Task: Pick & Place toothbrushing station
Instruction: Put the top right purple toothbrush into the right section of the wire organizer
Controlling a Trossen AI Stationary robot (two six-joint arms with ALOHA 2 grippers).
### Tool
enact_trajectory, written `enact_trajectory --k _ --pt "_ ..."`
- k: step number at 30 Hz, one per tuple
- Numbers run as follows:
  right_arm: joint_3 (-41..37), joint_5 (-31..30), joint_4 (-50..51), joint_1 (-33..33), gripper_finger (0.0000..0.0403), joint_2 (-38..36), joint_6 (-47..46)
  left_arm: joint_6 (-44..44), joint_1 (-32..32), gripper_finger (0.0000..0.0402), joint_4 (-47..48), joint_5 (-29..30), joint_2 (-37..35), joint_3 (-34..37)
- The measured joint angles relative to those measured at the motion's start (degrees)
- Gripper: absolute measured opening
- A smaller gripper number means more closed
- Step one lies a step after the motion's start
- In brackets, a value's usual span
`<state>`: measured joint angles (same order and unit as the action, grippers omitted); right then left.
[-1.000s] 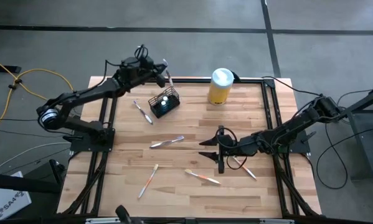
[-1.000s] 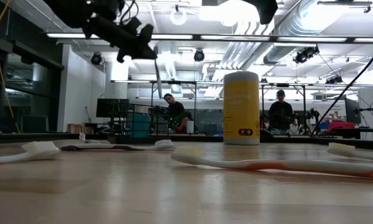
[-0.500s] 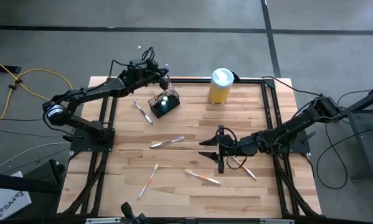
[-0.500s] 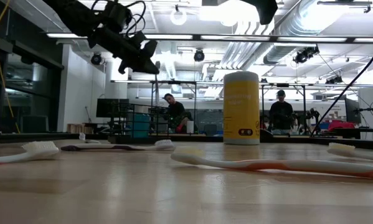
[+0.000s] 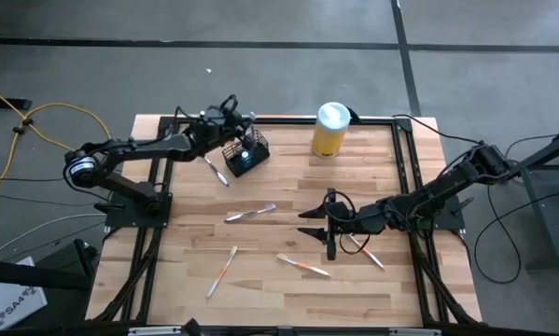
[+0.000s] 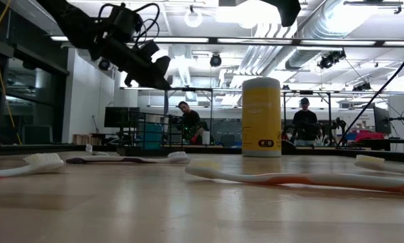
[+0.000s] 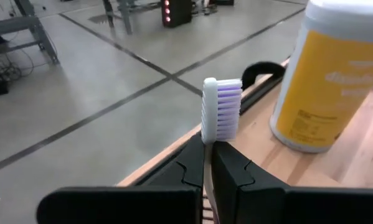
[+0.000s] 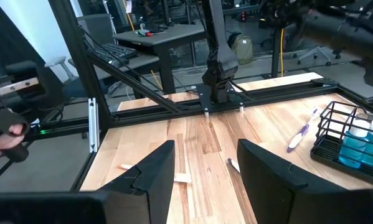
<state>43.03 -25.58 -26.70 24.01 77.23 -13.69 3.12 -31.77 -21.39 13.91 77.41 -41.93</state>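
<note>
The toothbrushing station, a small black wire-mesh holder [image 5: 244, 155], stands on the table's far left part and also shows in the right wrist view [image 8: 354, 142] with blue bottles inside. My left gripper [image 5: 238, 125] hangs just above its far left side, shut on a toothbrush [image 7: 220, 115] with a white head and purple bristles. My right gripper [image 5: 329, 224] waits open over the middle right of the table, its fingers [image 8: 150, 169] well apart with nothing between them. My left gripper pinches the toothbrush's thin handle [image 7: 207, 169] just below the head between its two fingers [image 7: 235, 174]. The head sticks out beyond the fingertips, bristles facing the yellow canister. The brush is lifted clear of the table; its lower part hangs below the gripper.
A yellow canister [image 5: 330, 130] with a white lid stands at the far edge, right of the holder. Several toothbrushes lie on the wood: one beside the holder [image 5: 214, 168], one mid-table [image 5: 250, 213], others near the front [image 5: 221, 271] [image 5: 303, 267] and under my right arm [image 5: 364, 251].
My left gripper has come down and toward the table's near edge with the toothbrush, from beyond the far edge to just above the holder, rolling a little as it went. It has stayed shut on the brush.
</note>
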Motion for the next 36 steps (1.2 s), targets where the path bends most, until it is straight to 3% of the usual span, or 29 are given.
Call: enact_trajectory --k 10,36 --pt "0.0 0.0 0.0 0.0 0.0165 0.0 0.0 0.2 0.2 0.0003 -12.7 0.1 0.0 7.4" --pt "0.0 0.2 -0.9 0.0 0.0165 0.0 -0.2 -2.0 0.2 0.0014 -19.8 -2.9 7.6 7.8"
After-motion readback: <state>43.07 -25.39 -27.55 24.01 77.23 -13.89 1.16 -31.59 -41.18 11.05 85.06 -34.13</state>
